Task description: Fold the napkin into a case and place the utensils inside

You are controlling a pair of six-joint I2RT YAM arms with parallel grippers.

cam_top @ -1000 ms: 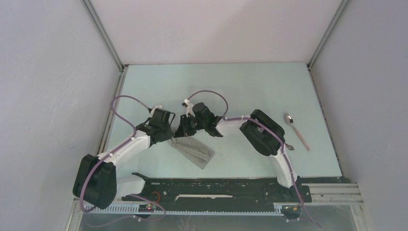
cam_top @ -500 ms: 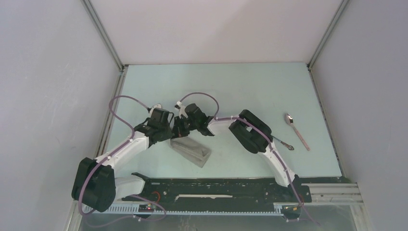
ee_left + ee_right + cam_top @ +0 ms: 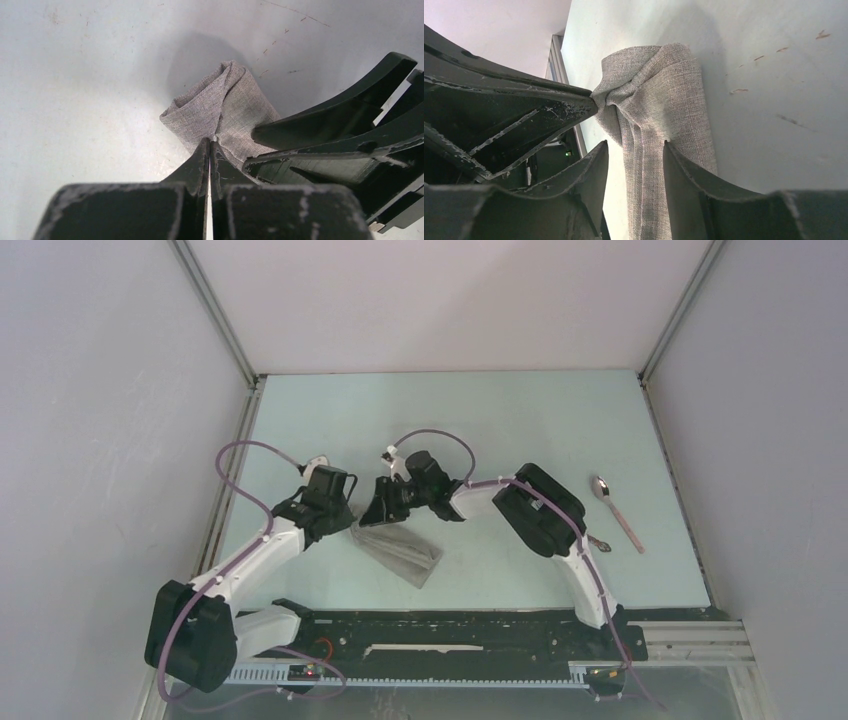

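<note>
**— Where's the napkin [image 3: 402, 552]?**
— Folded to a narrow wedge, lying on the pale table [image 3: 520, 420], a little left of centre and towards the near edge.

**— And the claws?**
— The left gripper [image 3: 210, 142] is pinched tight on a small peak of cloth at the wedge's far-left end. The right gripper [image 3: 635, 146] has its fingers apart, with a ridge of the fabric running up between them. Whether the pads touch it, I can't make out.

**— How close are the two?**
— Tips almost meeting over the same corner. From above, the corner itself is hidden beneath them.

**— The cutlery?**
— The spoon [image 3: 618, 512] lies bare on the table well off to the right, bowl pointing to the far side. Of the fork [image 3: 599, 540], only a dark end peeps out from behind the elbow of the right arm [image 3: 545, 525]. The rest is covered. Neither piece touches the cloth.
</note>
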